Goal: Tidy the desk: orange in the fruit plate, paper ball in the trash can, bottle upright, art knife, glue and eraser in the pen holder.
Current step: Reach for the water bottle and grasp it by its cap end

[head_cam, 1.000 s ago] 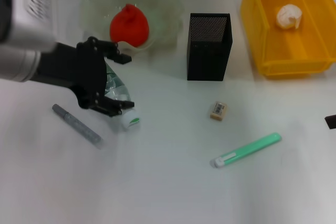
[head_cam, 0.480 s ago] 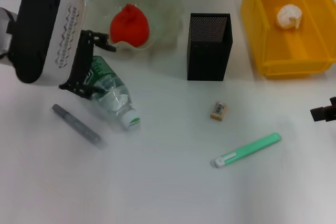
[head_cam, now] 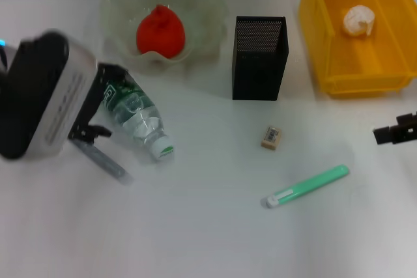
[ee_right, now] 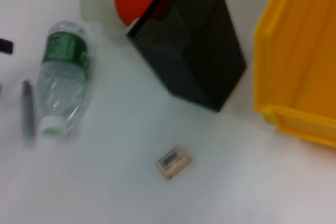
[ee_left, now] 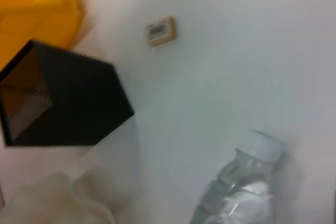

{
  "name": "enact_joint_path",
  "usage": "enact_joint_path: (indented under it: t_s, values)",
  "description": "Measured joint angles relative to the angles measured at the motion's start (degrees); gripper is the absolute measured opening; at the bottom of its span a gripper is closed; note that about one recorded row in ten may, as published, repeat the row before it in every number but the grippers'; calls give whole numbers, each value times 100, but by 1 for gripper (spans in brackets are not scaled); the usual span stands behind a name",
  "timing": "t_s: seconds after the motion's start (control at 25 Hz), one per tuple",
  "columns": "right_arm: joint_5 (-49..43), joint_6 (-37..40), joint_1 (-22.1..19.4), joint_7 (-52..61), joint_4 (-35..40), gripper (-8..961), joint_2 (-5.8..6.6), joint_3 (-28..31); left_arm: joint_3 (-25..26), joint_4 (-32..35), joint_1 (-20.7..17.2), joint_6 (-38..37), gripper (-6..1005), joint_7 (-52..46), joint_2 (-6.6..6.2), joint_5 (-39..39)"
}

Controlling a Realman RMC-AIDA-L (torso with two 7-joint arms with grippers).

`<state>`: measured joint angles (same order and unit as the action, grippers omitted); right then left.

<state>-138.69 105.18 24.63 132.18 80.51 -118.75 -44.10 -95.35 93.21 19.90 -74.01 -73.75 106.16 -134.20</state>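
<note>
Head view: bottle lying on its side on the desk, white cap pointing toward the near edge, green label end toward the fruit plate.
Left gripper: at the bottle's label end, mostly hidden behind the wrist housing — fingers open.
Right gripper: only a dark tip at the desk's right edge, near the trash can; state not readable.
Bottle handling: clear thin plastic, probably light and easily dented; smooth and round, so likely to roll or slip under a loose pinch.
Where to grip: across the labelled middle of the body, not the tapering neck — label likely gives a little more friction.
Already placed: orange in the fruit plate, paper ball in the trash can.
Still loose: eraser between the pen holder and a green stick-shaped item; grey pen-like item just beside the bottle.
</note>
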Motion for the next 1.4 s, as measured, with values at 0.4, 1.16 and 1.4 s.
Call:
enact_joint_path:
  t_s: [0.4, 1.16, 1.4]
  values:
    - [108, 1227, 302, -341, 203, 759, 174, 121, 40, -5, -800, 464, 806, 1356, 300, -12]
    - [472, 1257, 405, -219, -15, 759, 241, 610, -689, -259, -796, 883, 722, 2186, 527, 250]
    - [508, 1240, 446, -224, -24, 759, 233, 604, -938, -619, -626, 1264, 724, 2263, 619, 59]
